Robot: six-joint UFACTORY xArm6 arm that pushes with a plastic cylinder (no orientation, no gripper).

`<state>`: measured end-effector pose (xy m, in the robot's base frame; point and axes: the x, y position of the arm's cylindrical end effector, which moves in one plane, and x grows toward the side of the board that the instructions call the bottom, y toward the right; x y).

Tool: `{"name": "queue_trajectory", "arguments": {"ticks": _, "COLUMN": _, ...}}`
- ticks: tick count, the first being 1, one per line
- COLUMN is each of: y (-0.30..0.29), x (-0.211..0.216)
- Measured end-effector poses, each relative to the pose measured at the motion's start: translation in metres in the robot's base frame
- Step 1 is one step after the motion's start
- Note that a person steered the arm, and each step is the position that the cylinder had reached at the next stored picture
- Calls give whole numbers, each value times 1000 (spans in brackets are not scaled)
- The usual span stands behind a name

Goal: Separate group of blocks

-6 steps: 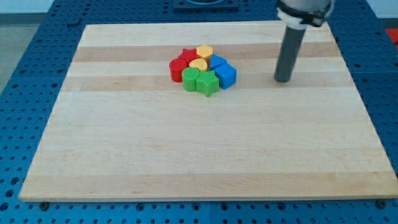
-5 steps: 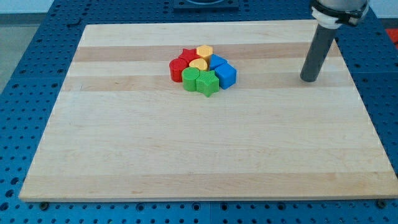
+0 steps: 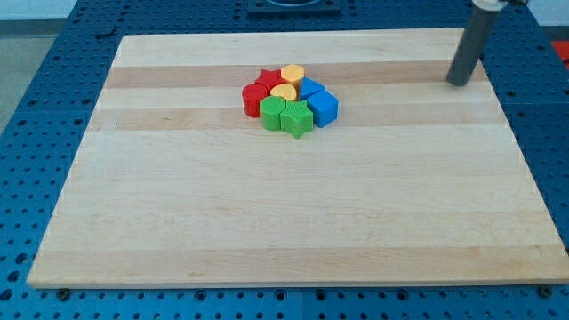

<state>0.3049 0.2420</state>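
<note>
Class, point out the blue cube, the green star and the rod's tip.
blue cube [image 3: 323, 108], camera view, its front face.
green star [image 3: 297, 119], camera view, its top.
my tip [image 3: 458, 83], camera view, rod's very end.

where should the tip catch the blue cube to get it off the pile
No grip here, only a push. The blue cube sits on the cluster's right edge, touching the green star. My tip is far off at the view's upper right. Probably best to enter from the view's top, between cube and pile, and push its left face rightward.
</note>
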Motion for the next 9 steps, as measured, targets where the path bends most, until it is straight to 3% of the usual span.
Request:
{"name": "queue_trajectory", "arguments": {"ticks": 1, "y": -38, "x": -39}}
{"name": "queue_trajectory", "arguments": {"ticks": 2, "y": -123, "x": -72}}
{"name": "queue_trajectory", "arguments": {"ticks": 4, "y": -333, "x": -34}}
{"name": "queue_trajectory", "arguments": {"ticks": 5, "y": -393, "x": 9}}
{"name": "queue_trajectory", "arguments": {"ticks": 6, "y": -417, "x": 41}}
{"name": "queue_trajectory", "arguments": {"ticks": 9, "y": -250, "x": 45}}
